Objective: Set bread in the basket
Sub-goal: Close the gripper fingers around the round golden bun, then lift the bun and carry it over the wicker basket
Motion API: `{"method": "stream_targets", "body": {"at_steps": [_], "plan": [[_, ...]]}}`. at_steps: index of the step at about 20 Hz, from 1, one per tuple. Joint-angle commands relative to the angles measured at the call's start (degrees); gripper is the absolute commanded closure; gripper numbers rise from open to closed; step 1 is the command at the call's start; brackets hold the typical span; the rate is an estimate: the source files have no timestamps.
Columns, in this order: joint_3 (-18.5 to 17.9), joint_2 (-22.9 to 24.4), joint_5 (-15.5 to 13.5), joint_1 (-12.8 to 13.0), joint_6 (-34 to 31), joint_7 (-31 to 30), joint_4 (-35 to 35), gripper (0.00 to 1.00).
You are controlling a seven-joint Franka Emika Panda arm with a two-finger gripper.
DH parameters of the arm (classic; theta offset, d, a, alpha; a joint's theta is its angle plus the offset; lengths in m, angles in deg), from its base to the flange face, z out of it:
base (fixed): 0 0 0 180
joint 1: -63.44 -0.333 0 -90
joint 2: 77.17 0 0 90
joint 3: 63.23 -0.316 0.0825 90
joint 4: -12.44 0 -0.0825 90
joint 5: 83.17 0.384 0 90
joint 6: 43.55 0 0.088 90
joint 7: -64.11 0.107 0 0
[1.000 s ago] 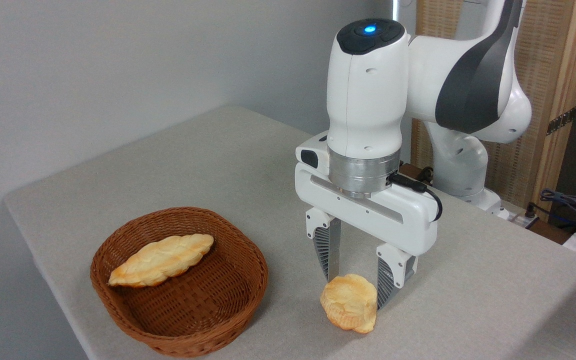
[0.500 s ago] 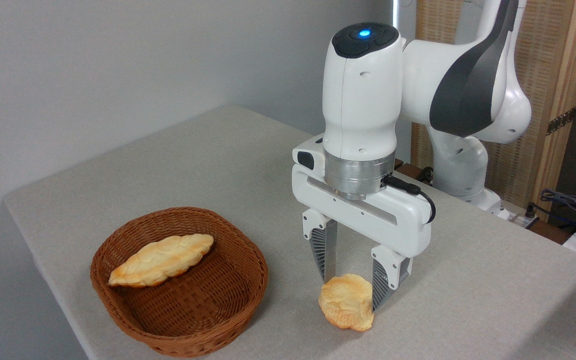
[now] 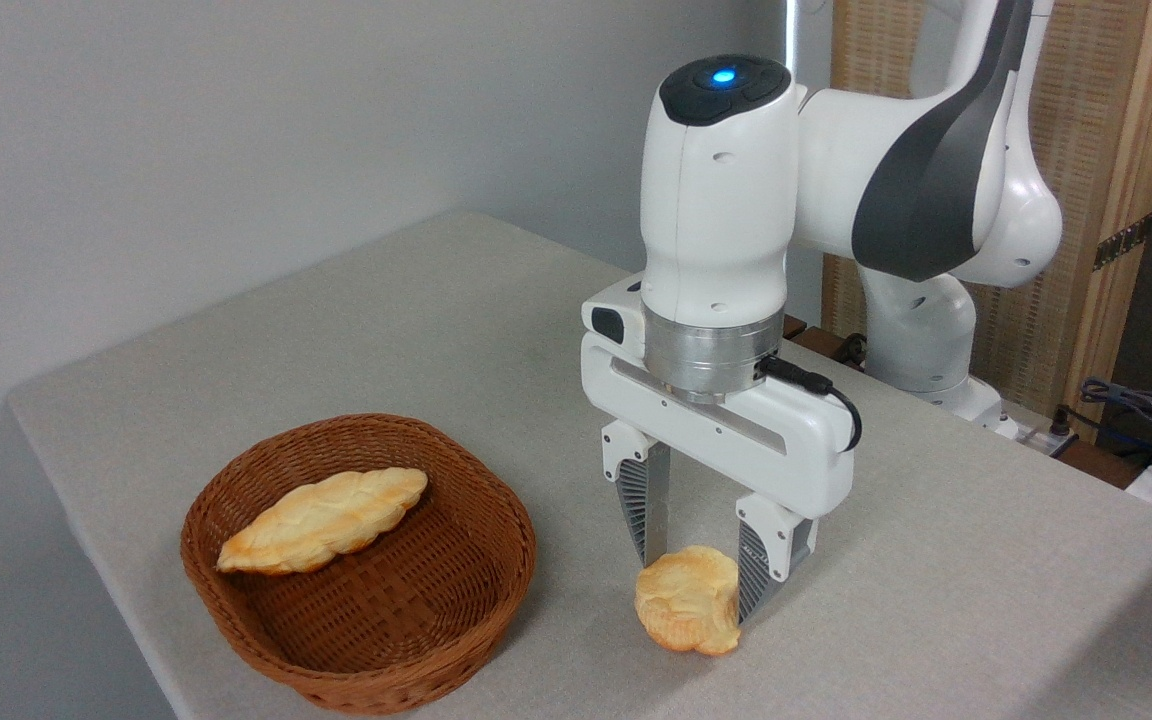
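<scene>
The grey desk [image 3: 386, 330] is carrying one wicker basket [image 3: 496, 585] holding one braided loaf [image 3: 324, 520]. My pincer [image 3: 693, 573] has stayed open over the last second and is now around the one bread [image 3: 686, 613], standing on edge right of the basket, probably ready for gripping.

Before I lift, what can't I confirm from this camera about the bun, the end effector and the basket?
- Grip: the end effector has its fingers on either side of the bread, but the bun's own body hides the contact faces.
- Bread: its underside is hidden.
- Basket: the near inner wall is hidden by its own rim.
- Long loaf: its underside is out of sight.
</scene>
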Motion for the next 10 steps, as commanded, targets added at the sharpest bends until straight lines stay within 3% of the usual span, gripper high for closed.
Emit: {"method": "stream_targets", "body": {"at_steps": [1,4,8,10], "plan": [[-0.91,0.36,-0.24,1.07,1.70,0.65,1.27,0.00],[-0.91,0.10,-0.15,1.60,1.70,0.74,1.35,0.02],[-0.91,0.01,-0.15,2.65,1.53,0.74,1.35,0.33],[-0.91,0.01,-0.15,2.92,1.52,0.74,1.27,0.42]]}}
